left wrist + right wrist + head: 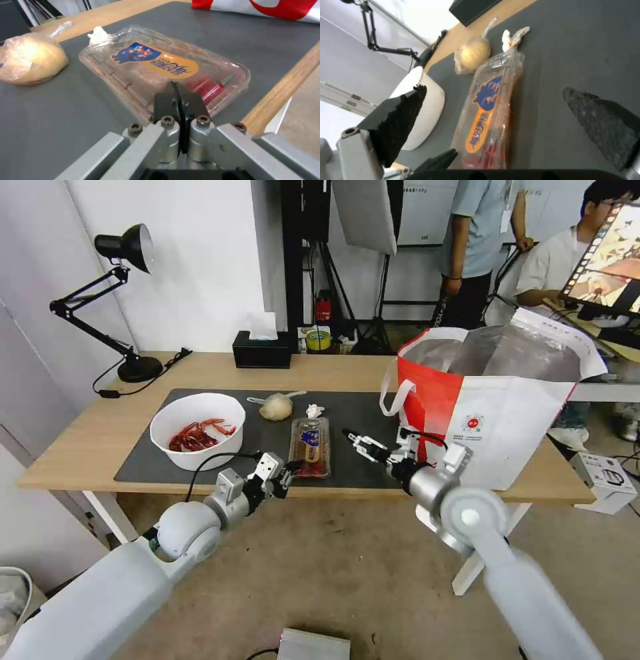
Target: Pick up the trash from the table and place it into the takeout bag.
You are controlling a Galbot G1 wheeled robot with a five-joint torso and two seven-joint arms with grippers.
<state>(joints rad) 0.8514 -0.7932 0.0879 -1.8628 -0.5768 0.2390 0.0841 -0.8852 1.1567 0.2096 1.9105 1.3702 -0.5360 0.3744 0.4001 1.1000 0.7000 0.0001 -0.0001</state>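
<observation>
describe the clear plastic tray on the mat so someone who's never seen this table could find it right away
On the wooden table lies a dark grey mat. Near its front edge, between the white bowl and the red-and-white bag, lies the tray. It alone is clear and flat, with a blue-and-orange label.

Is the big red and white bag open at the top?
Open. The takeout bag stands upright on the table, its mouth gaping wide so the silver lining shows inside.

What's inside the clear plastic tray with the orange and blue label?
Through the clear hinged plastic tray, red scraps show at the end near the shut left gripper. The orange and blue label hides what lies beneath it.
</observation>
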